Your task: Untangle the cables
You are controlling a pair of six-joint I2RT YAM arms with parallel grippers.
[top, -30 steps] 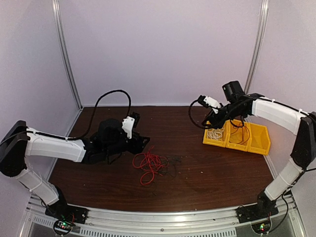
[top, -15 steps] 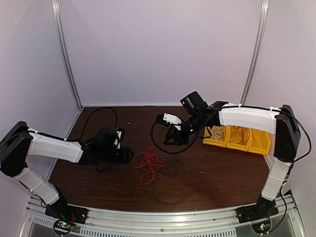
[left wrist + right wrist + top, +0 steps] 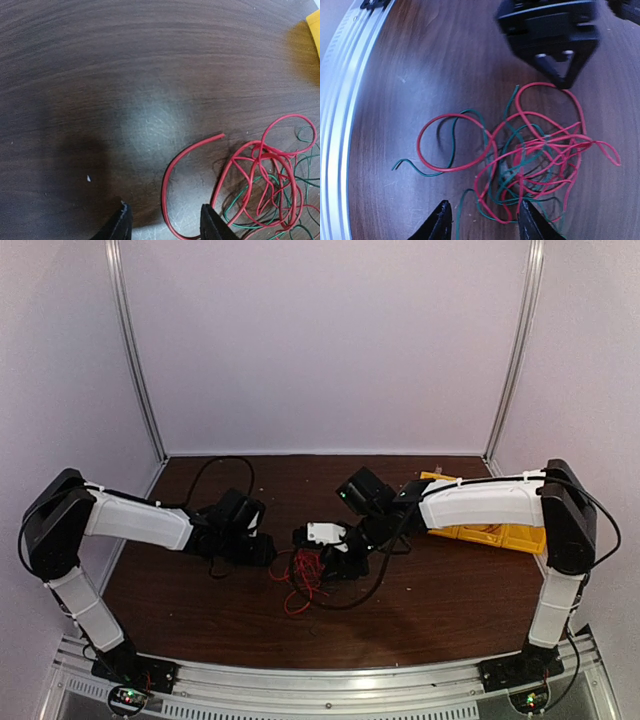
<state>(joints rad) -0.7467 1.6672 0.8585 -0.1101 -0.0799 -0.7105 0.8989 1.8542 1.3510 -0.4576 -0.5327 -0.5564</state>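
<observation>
A red cable [image 3: 300, 582] lies in a loose tangle at the table's middle, knotted with a thin dark green cable [image 3: 454, 145]. In the right wrist view the red loops [image 3: 545, 150] spread just ahead of my open right gripper [image 3: 484, 220], which hovers over the tangle's edge [image 3: 330, 565]. My left gripper [image 3: 272, 552] is open and low on the tangle's left side. In the left wrist view a free end of the red cable [image 3: 172, 175] runs between its fingers [image 3: 165, 227], and green strands [image 3: 300, 170] show at the right. The white cable is hidden.
Yellow bins [image 3: 490, 532] stand at the back right, mostly behind the right arm; one corner [image 3: 315, 25] shows in the left wrist view. The metal front rail [image 3: 340, 100] runs along the table's near edge. The left gripper's black body [image 3: 555, 35] sits left of the tangle.
My right arm has swung left from the yellow bins down to the tangle. My left gripper has come down, closer to the red cable's left side.
</observation>
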